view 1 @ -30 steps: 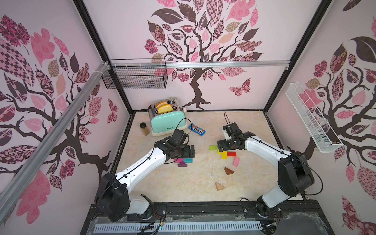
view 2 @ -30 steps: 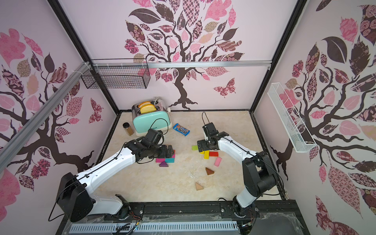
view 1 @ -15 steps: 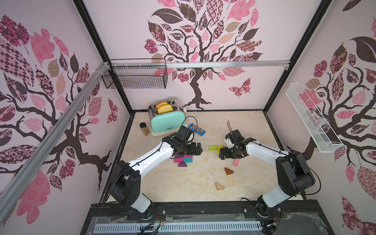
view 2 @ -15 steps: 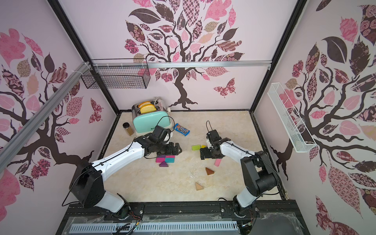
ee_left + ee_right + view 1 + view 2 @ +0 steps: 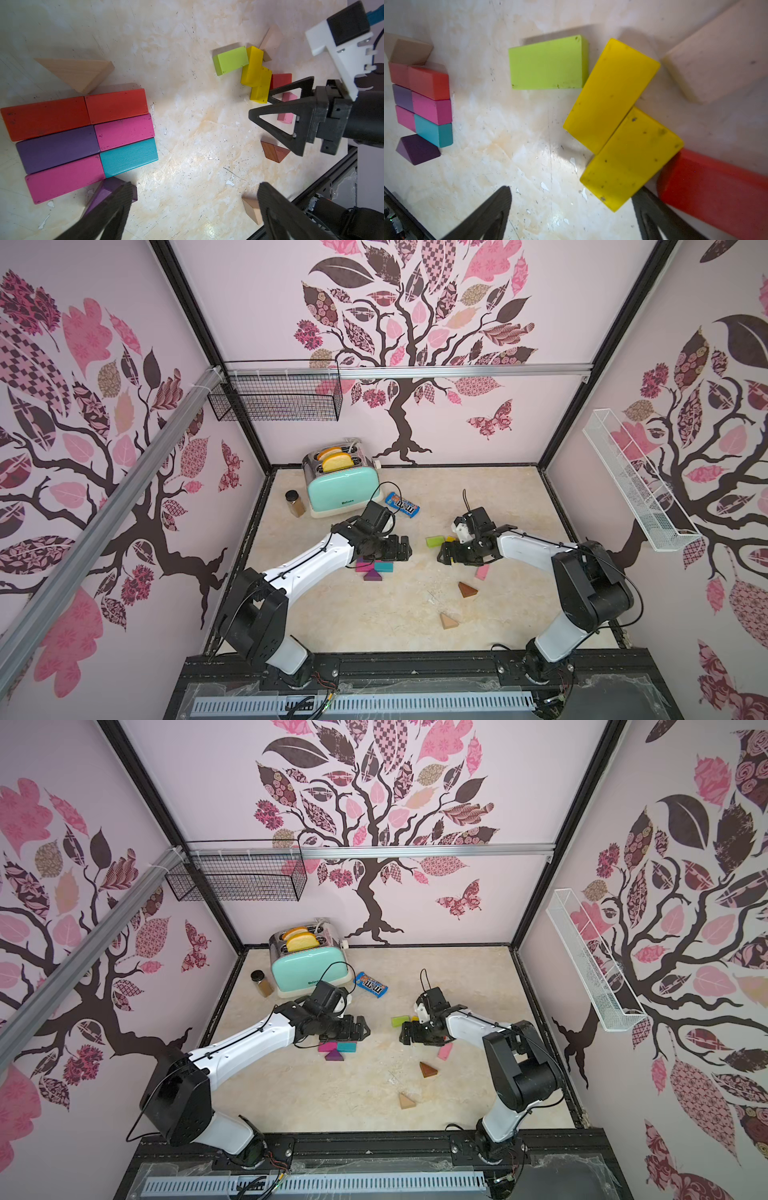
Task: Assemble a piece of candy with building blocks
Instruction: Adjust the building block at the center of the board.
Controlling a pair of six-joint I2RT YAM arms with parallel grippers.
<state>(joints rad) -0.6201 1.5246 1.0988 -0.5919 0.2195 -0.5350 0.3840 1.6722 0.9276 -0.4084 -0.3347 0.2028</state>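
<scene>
Where the blocks lie: red, purple, magenta and teal slab (image 5: 83,135) toward 9 o'clock of the surface (image 5: 374,614) centre; green block (image 5: 548,64) and yellow blocks (image 5: 610,93) toward 3 o'clock.
Left gripper (image 5: 193,195): spread, empty, by the slab.
Right gripper (image 5: 571,197): spread, empty, beside the yellow blocks.

Before you: pale pink walls (image 5: 457,302) bearing tree-and-leaf decals (image 5: 399,344), framed by black posts (image 5: 195,323); a black wire basket (image 5: 278,398) on the back rail (image 5: 457,372), a white mesh shelf (image 5: 636,485) on the right wall, a beige marbled counter (image 5: 374,622).
</scene>
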